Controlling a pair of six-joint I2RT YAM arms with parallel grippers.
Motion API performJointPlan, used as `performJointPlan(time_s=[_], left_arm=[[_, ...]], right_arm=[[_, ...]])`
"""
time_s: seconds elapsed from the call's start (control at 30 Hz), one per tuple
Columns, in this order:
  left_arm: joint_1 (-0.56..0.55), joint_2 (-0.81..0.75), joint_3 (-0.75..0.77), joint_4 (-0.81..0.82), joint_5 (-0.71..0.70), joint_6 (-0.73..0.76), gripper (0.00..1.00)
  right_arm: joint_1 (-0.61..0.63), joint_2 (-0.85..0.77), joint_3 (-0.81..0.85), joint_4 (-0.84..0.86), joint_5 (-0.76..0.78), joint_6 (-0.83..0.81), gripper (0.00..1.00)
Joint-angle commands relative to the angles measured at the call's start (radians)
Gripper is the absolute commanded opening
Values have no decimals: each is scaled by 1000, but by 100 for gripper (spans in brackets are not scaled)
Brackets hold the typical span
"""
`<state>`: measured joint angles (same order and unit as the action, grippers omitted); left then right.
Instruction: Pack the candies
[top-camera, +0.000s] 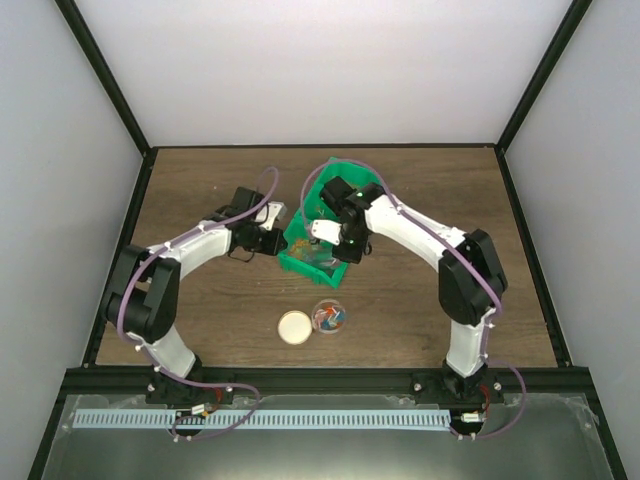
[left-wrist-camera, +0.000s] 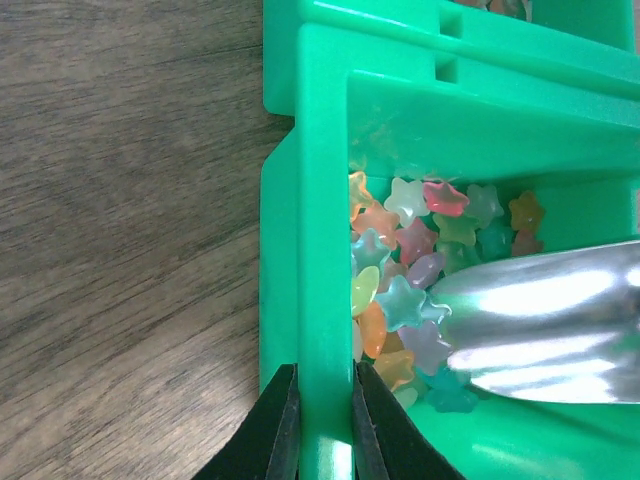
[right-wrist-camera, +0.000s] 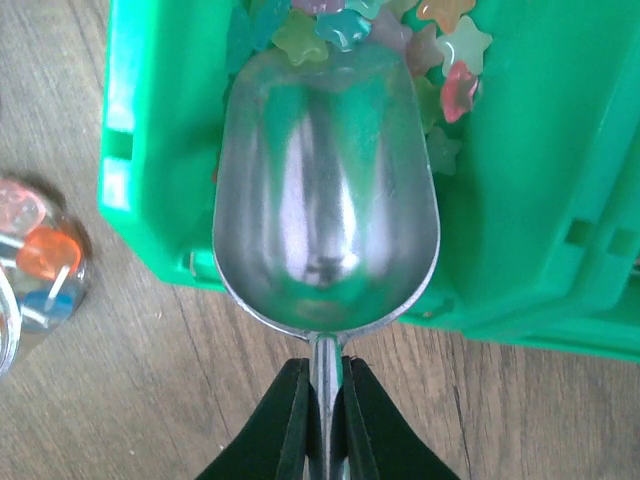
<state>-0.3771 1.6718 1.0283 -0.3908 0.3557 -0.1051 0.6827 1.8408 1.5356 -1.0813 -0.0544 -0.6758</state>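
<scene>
**Candies** (left-wrist-camera: 410, 270) — small translucent star shapes in pink, orange, yellow, green, blue and lilac. More than a dozen showed in the left wrist view, but they were heaped and overlapping, so no exact count could be made. Most lay piled in one compartment of the bin, in the corner against its outer wall, with some more in another compartment.

**Bin** (left-wrist-camera: 320, 200) — one, bright green plastic, with slotted walls, standing on the table between the two arms.

**Scoop** (right-wrist-camera: 325, 190) — one, polished metal. Its bowl was inside the bin with the inner face showing bare metal. Its front lip touched the edge of the candy heap.

**Right gripper** (right-wrist-camera: 322, 380) — one, black fingers clenched on the scoop's thin handle, just outside the bin's rim.

**Left gripper** (left-wrist-camera: 324, 385) — one, fingers clamped on the bin's outer wall, one finger inside and one outside.

**Jar** (top-camera: 329, 317) — one, clear and round, open, on the table near the bin's near side. It held a few coloured pieces: orange, blue and pink could be told, at least three.

**Lid** (top-camera: 295, 327) — one, tan and round, flat on the table just left of the jar.

**Table** (top-camera: 200, 200) — one, dark wood grain.
</scene>
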Motion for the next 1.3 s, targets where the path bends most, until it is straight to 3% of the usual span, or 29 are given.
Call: performJointPlan(time_s=[0.0, 0.23, 0.4, 0.6, 0.83, 1.07, 1.27], left_arm=[[0, 19, 47, 37, -1, -8, 4], [-1, 29, 47, 43, 2, -14, 4], [-1, 39, 42, 44, 19, -18, 4], [0, 46, 42, 33, 20, -9, 4], [24, 35, 42, 18, 4, 14, 4], [57, 42, 44, 16, 6, 25, 4], [56, 52, 73, 2, 10, 34, 4]], right_arm=[[1, 112, 66, -83, -13, 53, 1], [18, 188, 85, -56, -37, 115, 1], [17, 164, -32, 111, -100, 157, 1], [15, 152, -61, 351, -220, 211, 1], [-53, 53, -221, 596, -375, 239, 1], [-109, -44, -359, 762, -514, 269, 1], [-162, -64, -409, 828, -521, 315, 1]])
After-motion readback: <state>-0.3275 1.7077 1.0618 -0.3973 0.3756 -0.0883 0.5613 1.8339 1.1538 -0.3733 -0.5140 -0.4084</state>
